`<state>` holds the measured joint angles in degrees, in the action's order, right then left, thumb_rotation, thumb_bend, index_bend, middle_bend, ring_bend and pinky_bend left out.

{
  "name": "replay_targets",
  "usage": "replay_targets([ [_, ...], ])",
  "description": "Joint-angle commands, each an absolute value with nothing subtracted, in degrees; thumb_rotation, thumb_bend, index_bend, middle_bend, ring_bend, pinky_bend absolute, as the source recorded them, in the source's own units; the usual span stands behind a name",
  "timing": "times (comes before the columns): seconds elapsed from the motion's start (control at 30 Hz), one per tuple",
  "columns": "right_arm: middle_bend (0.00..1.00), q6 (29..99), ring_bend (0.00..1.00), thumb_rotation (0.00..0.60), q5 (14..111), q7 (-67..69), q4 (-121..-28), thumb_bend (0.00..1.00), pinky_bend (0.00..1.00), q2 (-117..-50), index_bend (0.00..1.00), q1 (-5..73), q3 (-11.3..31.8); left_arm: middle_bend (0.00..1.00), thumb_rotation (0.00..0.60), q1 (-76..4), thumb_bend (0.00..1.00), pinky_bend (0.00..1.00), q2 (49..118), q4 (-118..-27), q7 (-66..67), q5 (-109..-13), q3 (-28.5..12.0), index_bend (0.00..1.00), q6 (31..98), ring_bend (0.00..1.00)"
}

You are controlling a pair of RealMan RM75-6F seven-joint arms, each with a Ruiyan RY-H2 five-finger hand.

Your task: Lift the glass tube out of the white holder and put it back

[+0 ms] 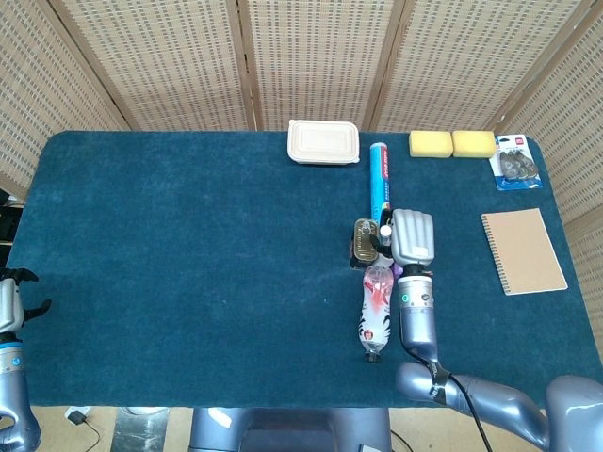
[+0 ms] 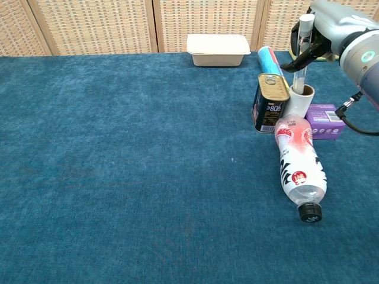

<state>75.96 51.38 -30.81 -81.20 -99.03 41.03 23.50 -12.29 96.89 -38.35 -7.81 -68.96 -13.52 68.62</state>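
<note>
Glass tube (image 2: 302, 50), pinched upright near its cap by the right hand (image 2: 331, 29), lower end at the mouth of the white holder (image 2: 299, 100). Judged stage: withdrawal under way; lifting clear and putting back remain. Tin can (image 2: 270, 102) stands just left of the holder.

Right hand (image 1: 412, 237): ribbed silver-grey shell, dark fingers (image 2: 301, 59), grey cylindrical wrist with green indicator light and black cable, lower right of head view. Left hand (image 1: 9, 303): silver with black fingers, blue-ringed wrist, lower left edge.
</note>
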Motion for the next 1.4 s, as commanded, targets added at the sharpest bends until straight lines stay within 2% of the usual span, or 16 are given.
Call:
replay_targets([
  [0.03, 0.92, 76.08, 0.93, 0.6, 51.49, -30.88, -81.22, 0.31, 0.77, -98.99, 0.79, 41.04, 23.57, 0.42, 0.6, -12.29, 0.15, 0.32, 96.89, -38.35, -7.82, -68.95, -13.53, 0.45, 68.61, 0.23],
  [1.4, 0.97, 78.59, 0.96, 0.6, 53.21, -29.77, -84.17, 0.32, 0.79, -96.54, 0.79, 40.5, 25.94, 0.42, 0.6, -12.27, 0.15, 0.32, 96.88, -38.38, -7.78, -68.97, -13.51, 0.45, 68.65, 0.23],
])
